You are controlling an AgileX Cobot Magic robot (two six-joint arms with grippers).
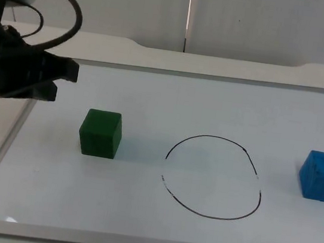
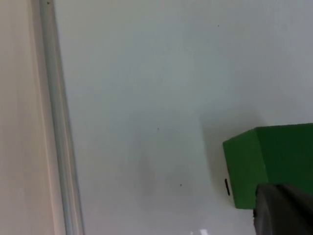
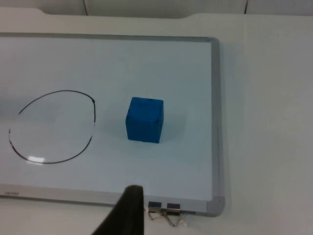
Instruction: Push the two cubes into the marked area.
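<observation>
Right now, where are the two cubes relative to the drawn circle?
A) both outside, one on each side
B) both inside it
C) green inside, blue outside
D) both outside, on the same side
A: the green cube and the blue cube flank the empty circle.

Left arm (image 1: 12,70) is black and blocky, matte housing with angular edges. Left gripper (image 1: 65,78) ends in black, squared-off tips. A dark grey-black fingertip (image 3: 128,213), tapered and smooth, belongs to the right arm.
</observation>
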